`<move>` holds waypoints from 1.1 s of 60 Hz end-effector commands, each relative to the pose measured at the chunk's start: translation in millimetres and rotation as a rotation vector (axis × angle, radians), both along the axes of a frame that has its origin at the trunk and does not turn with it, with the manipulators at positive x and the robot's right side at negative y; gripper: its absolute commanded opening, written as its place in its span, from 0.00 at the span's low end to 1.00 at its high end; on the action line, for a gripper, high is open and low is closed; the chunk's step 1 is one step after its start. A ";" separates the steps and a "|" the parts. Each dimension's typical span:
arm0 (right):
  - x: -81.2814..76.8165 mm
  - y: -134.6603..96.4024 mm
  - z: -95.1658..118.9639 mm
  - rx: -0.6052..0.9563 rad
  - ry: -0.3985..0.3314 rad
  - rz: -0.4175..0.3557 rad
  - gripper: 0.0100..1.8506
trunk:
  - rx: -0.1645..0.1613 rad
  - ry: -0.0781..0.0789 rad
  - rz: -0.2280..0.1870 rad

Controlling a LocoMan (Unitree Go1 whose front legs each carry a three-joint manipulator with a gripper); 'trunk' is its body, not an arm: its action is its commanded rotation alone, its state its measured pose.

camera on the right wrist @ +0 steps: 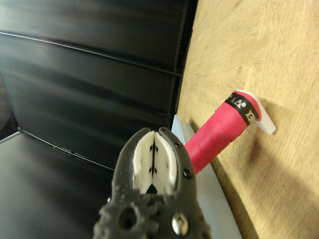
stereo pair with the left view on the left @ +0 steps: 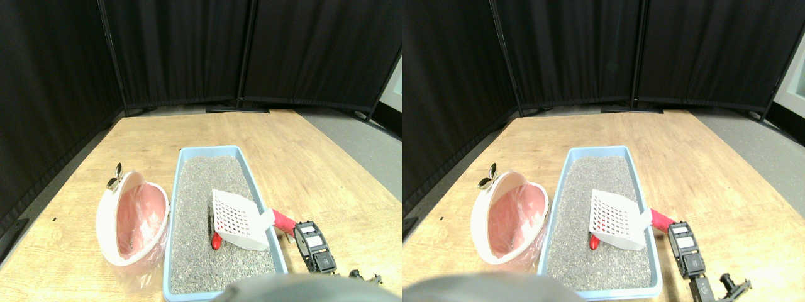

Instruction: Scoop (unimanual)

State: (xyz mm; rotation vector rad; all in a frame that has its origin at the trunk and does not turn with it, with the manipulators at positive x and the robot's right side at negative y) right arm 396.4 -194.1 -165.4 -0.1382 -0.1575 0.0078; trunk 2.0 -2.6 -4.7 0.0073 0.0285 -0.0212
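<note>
Resting in litter tray [stereo pair with the left view on the left: 188, 157], scoop [stereo pair with the left view on the left: 236, 220] beside pink bin [stereo pair with the left view on the left: 110, 217].

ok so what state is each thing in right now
scoop: resting in the tray, red handle over the rim, not held
litter tray: filled with grey litter
pink-lined bin: tipped toward the tray
red piece: lying on the litter
right claw: shut, empty
</note>
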 end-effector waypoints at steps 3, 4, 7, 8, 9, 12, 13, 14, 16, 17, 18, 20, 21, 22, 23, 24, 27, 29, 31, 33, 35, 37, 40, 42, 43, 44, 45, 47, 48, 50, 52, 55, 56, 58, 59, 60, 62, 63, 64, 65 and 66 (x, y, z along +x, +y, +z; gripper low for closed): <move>-0.9 -0.1 8.4 -0.005 -0.034 -0.001 0.24 | -0.005 -0.001 0.003; -1.1 -0.3 8.5 -0.006 -0.033 0.000 0.24 | -0.005 -0.001 0.003; -1.4 -0.5 8.4 -0.006 -0.034 0.001 0.24 | -0.005 0.000 0.002; -1.5 -0.4 8.5 -0.007 -0.034 0.002 0.24 | -0.005 0.001 0.002; -1.5 -0.4 8.5 -0.007 -0.034 0.002 0.24 | -0.005 0.001 0.002; -1.9 0.0 8.6 -0.005 -0.039 0.005 0.24 | -0.005 0.002 0.002; -2.1 0.2 8.8 0.001 -0.041 0.010 0.24 | -0.004 0.001 0.001; -2.0 0.3 8.7 0.009 -0.045 0.015 0.24 | -0.004 0.002 0.001; -2.0 0.5 8.6 0.017 -0.050 0.021 0.24 | -0.005 0.004 0.000; -2.0 0.6 8.7 0.020 -0.051 0.024 0.24 | -0.005 0.004 0.000; -1.9 0.5 8.5 0.027 -0.056 0.031 0.24 | -0.006 0.006 0.000; -1.8 0.5 8.4 0.030 -0.060 0.036 0.24 | -0.007 0.006 0.000; -1.5 0.5 8.3 0.038 -0.074 0.050 0.24 | -0.008 0.006 0.000; -1.1 0.4 8.3 0.062 -0.084 0.065 0.26 | -0.009 0.006 0.000; -0.6 0.2 8.2 0.104 -0.099 0.086 0.28 | -0.011 0.007 0.001; -0.6 0.2 8.2 0.104 -0.099 0.086 0.28 | -0.011 0.007 0.001; 0.4 -0.5 7.4 0.176 -0.140 0.136 0.33 | -0.015 0.006 0.002; 0.3 -0.5 7.4 0.205 -0.146 0.148 0.36 | -0.015 0.006 0.002; 0.3 -0.4 7.5 0.230 -0.153 0.159 0.38 | -0.017 0.006 0.003; 0.9 -0.5 7.5 0.240 -0.160 0.174 0.40 | -0.017 0.006 0.003; 0.8 -0.4 8.3 0.277 -0.147 0.173 0.42 | -0.017 0.006 0.003; 1.0 -0.9 8.3 0.293 -0.140 0.184 0.44 | -0.020 0.011 0.005; 1.8 -1.9 8.1 0.318 -0.125 0.198 0.45 | -0.020 0.011 0.005; 2.2 -2.2 7.9 0.327 -0.120 0.200 0.45 | -0.024 0.015 0.005; 2.2 -2.2 7.9 0.327 -0.120 0.200 0.45 | -0.024 0.015 0.005; 2.7 -2.5 7.3 0.342 -0.111 0.203 0.46 | -0.024 0.015 0.005; 3.0 -2.6 6.9 0.353 -0.101 0.204 0.46 | -0.024 0.015 0.005; 3.3 -2.7 6.6 0.362 -0.087 0.200 0.46 | -0.024 0.015 0.005; 3.8 -2.7 5.7 0.360 -0.085 0.201 0.47 | -0.024 0.015 0.005; 5.0 -2.9 3.7 0.352 -0.084 0.206 0.47 | -0.027 0.018 0.007; 6.8 -2.9 1.8 0.354 -0.066 0.208 0.48 | -0.027 0.020 0.007; 7.9 -2.9 0.4 0.347 -0.052 0.207 0.48 | -0.029 0.021 0.007; 8.4 -2.9 -0.3 0.348 -0.049 0.208 0.48 | -0.029 0.021 0.007; 10.4 -3.2 -3.1 0.355 -0.037 0.208 0.48 | -0.029 0.021 0.007; 11.1 -3.1 -4.3 0.356 -0.029 0.203 0.48 | -0.029 0.026 0.006; 11.1 -3.1 -4.3 0.356 -0.029 0.203 0.48 | -0.029 0.026 0.006; 12.4 -3.3 -6.9 0.357 -0.023 0.202 0.48 | -0.029 0.026 0.006; 13.1 -3.3 -8.1 0.357 -0.017 0.199 0.48 | -0.029 0.026 0.006; 13.9 -3.3 -9.4 0.358 -0.010 0.198 0.48 | -0.029 0.030 0.006; 14.4 -3.3 -10.1 0.359 -0.006 0.198 0.47 | -0.029 0.030 0.006; 14.9 -3.2 -11.4 0.356 0.000 0.196 0.47 | -0.029 0.030 0.006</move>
